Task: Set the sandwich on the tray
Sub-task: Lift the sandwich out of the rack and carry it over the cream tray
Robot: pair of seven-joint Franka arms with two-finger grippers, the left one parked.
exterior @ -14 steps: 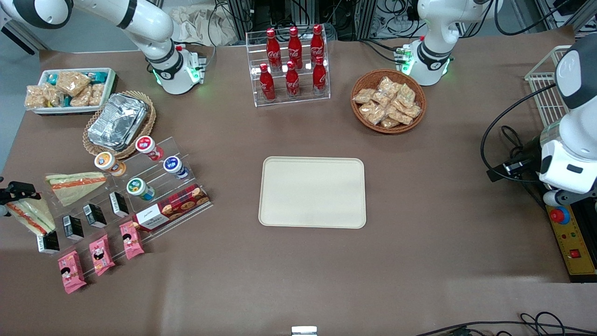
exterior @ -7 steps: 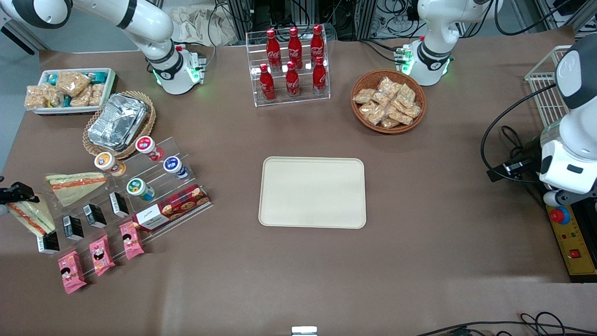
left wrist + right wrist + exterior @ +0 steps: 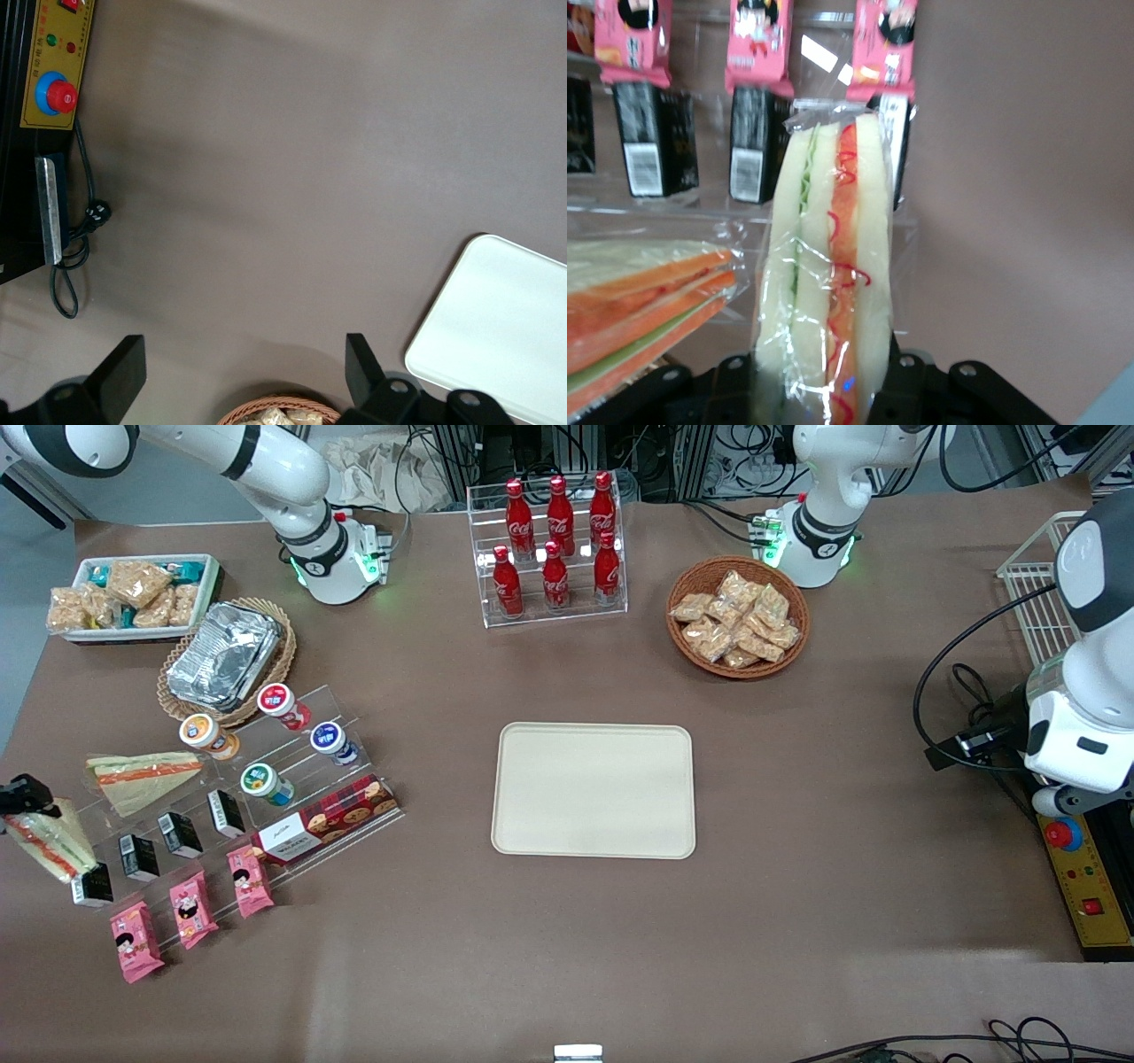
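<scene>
The sandwich (image 3: 51, 843) is a wrapped white-bread triangle with red and green filling. It is held at the working arm's end of the table, beside the clear display stand. My right gripper (image 3: 24, 795) is shut on it. In the right wrist view the sandwich (image 3: 830, 266) stands upright between the two black fingers of the gripper (image 3: 824, 390), with its cut edge facing the camera. The cream-beige tray (image 3: 594, 790) lies flat in the middle of the table and holds nothing. Its corner also shows in the left wrist view (image 3: 505, 336).
A second sandwich with an orange stripe (image 3: 142, 772) lies on the clear stand (image 3: 345, 717), beside black cartons (image 3: 139, 856), pink packets (image 3: 193, 908), small tubs and a cookie box (image 3: 326, 821). Farther back stand a foil-pack basket (image 3: 226, 657), a cola rack (image 3: 554, 549) and a snack basket (image 3: 737, 617).
The gripper and the sandwich in it have shifted a little farther toward the working arm's end of the table, away from the stand. Nothing else has moved.
</scene>
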